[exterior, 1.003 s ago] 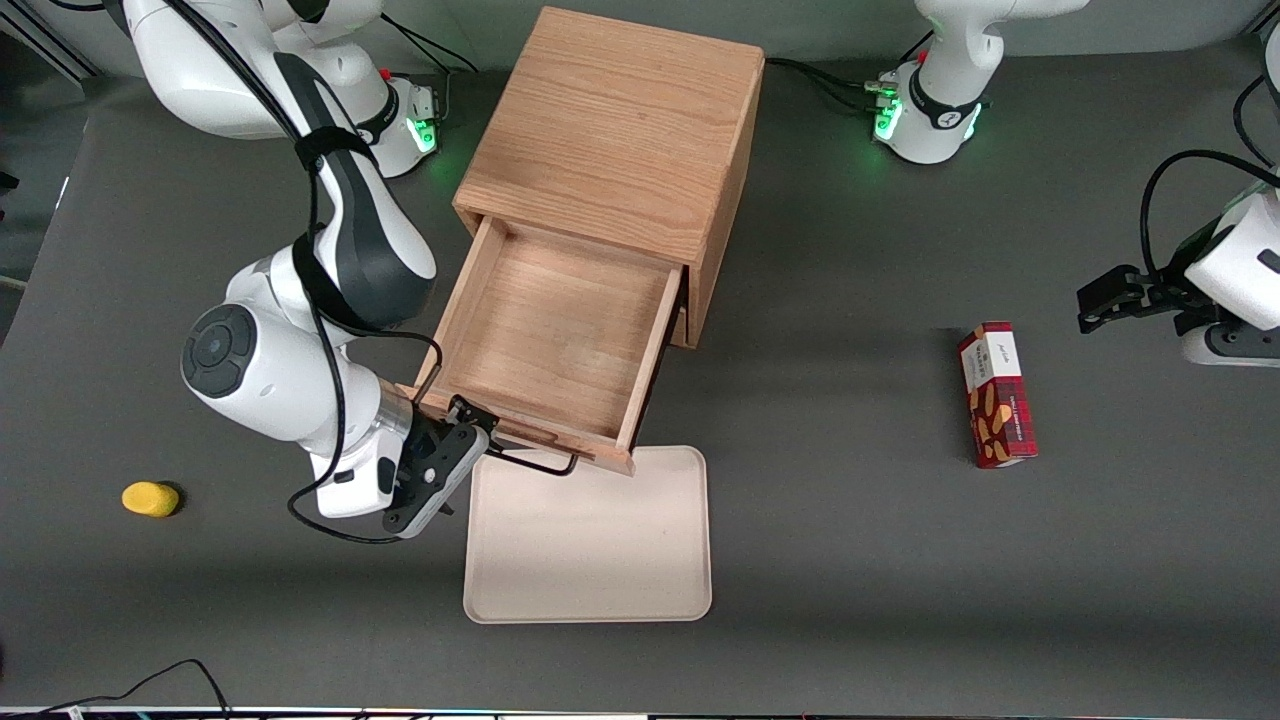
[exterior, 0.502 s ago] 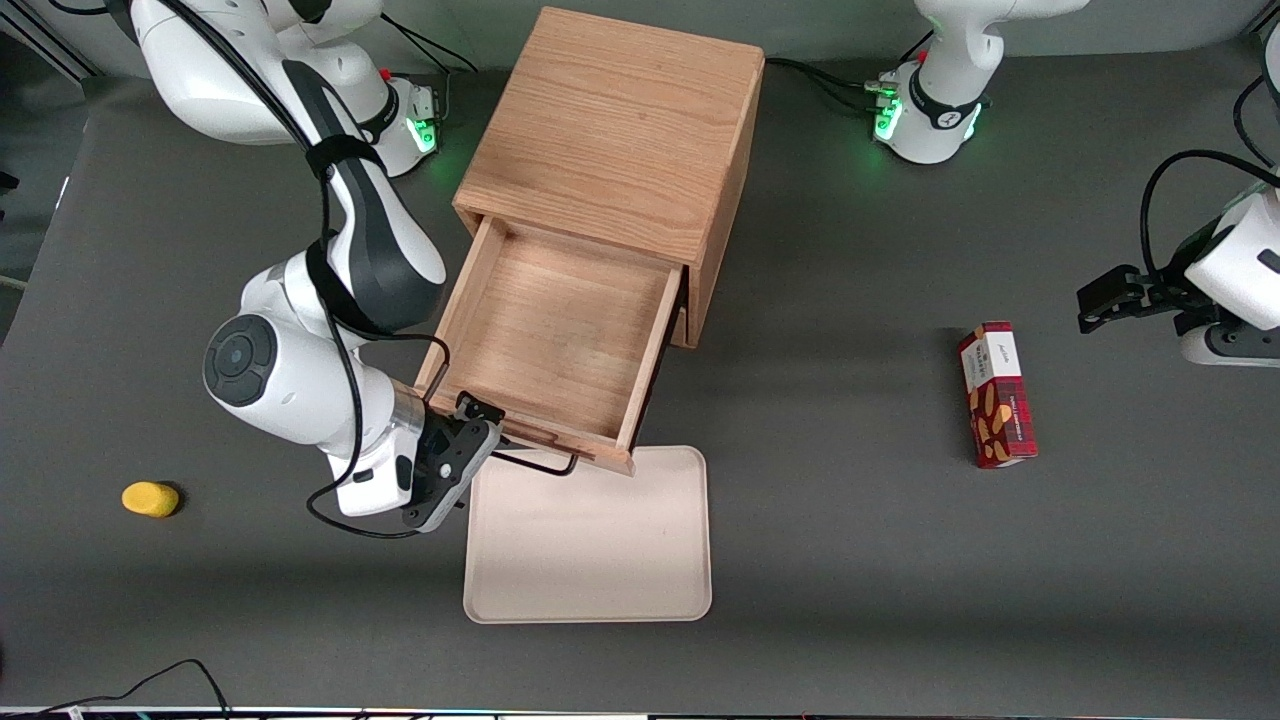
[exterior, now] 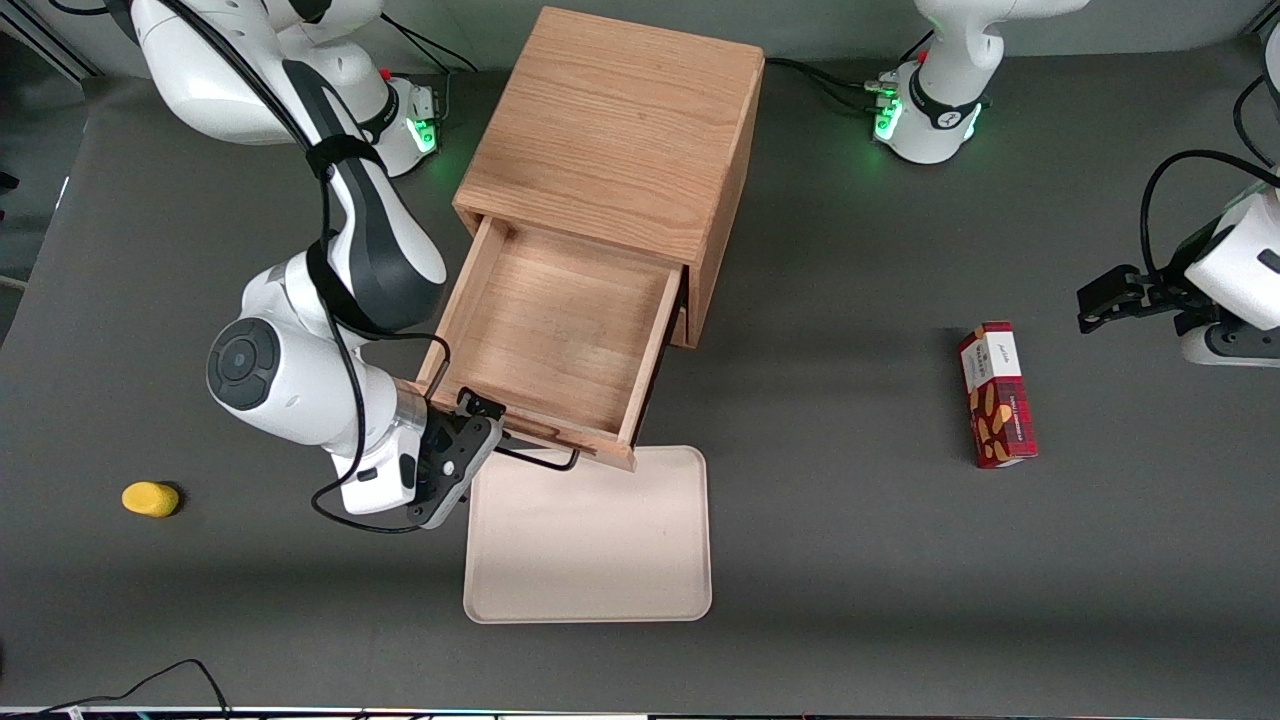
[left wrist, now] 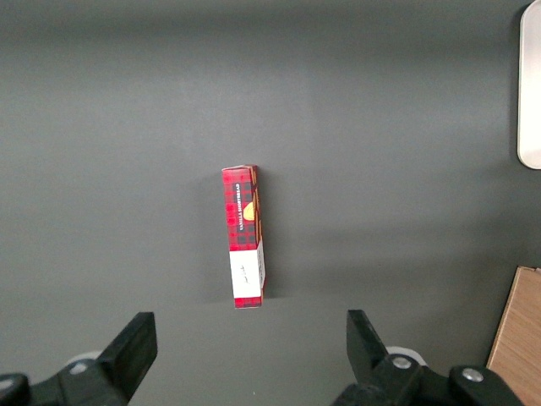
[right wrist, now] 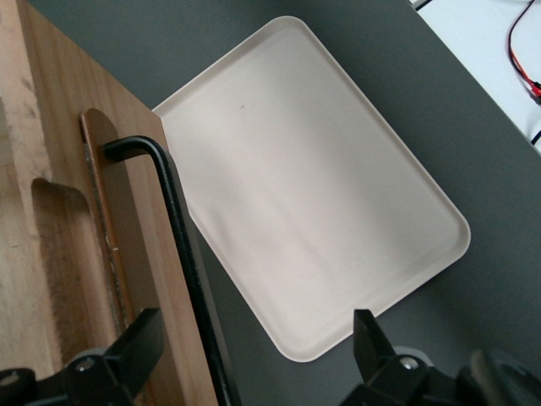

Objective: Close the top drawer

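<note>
Front view: the gripper [exterior: 478, 432] is hovering at the front of the top drawer [exterior: 550, 335], near the end of the drawer front that lies toward the working arm's side of the table. The drawer is standing fully pulled out of the cabinet [exterior: 612, 130], its shallow box empty. Seen from the wrist camera, the two fingers [right wrist: 139, 342] are standing wide apart, one above the wooden drawer front and the other above the tray [right wrist: 313, 194], with the black handle [right wrist: 182, 245] running between them; neither is gripping anything.

From the gripper, the drawer is lying farther from the front camera, with the cabinet opening beyond it in the same direction. The drawer front's long axis and the handle bar are running crosswise to that line, so a closing push would be travelling square to the front, toward the cabinet. Because the gripper is sitting off the middle of the front, an uneven push could be skewing the drawer in its opening.

The dark table [exterior: 850, 560] is flat; the tray is lying just beside the gripper, nearer the camera, leaving the path toward the cabinet unobstructed. A yellow object [exterior: 150, 498] and a red box [exterior: 995, 407] are lying well apart.
</note>
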Robot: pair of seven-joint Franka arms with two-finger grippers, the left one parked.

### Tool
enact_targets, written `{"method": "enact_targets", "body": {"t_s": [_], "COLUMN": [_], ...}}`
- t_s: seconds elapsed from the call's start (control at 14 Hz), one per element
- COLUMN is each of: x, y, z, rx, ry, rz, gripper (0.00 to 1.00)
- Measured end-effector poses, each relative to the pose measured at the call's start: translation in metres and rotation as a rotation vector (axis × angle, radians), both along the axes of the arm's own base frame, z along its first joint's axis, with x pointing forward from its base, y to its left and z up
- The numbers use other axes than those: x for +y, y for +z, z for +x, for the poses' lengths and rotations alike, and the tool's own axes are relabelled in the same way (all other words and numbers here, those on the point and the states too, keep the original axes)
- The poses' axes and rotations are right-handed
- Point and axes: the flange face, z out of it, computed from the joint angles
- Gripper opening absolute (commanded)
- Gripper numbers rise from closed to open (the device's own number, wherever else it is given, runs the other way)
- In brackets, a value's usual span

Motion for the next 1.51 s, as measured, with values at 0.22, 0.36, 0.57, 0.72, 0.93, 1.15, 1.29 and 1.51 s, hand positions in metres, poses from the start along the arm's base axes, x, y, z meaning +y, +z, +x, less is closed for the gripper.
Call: {"method": "enact_targets", "body": {"t_s": [0.22,0.36,0.57,0.72,0.93,1.15,1.29,1.51], "x": [0.000,0.000,0.000,0.000,0.000,-0.001,-0.001,-0.002], "y": [-0.003,-0.006,-0.013,-0.014,-0.015,-0.016,-0.017,-0.017], "z": [-0.001,0.000,0.000,0.001,0.001,0.002,0.002,0.000], "rx": [0.011,0.014,0.019,0.020,0.022,0.029,0.035,0.057], "ry": [-0.001,0.003,0.017,0.017,0.016,0.009,0.002,0.003], "rz": [0.005,0.003,0.000,0.000,0.001,0.014,0.028,0.030], "gripper": [1.00,1.00,1.00,1.00,1.00,1.00,1.00,1.00]}}
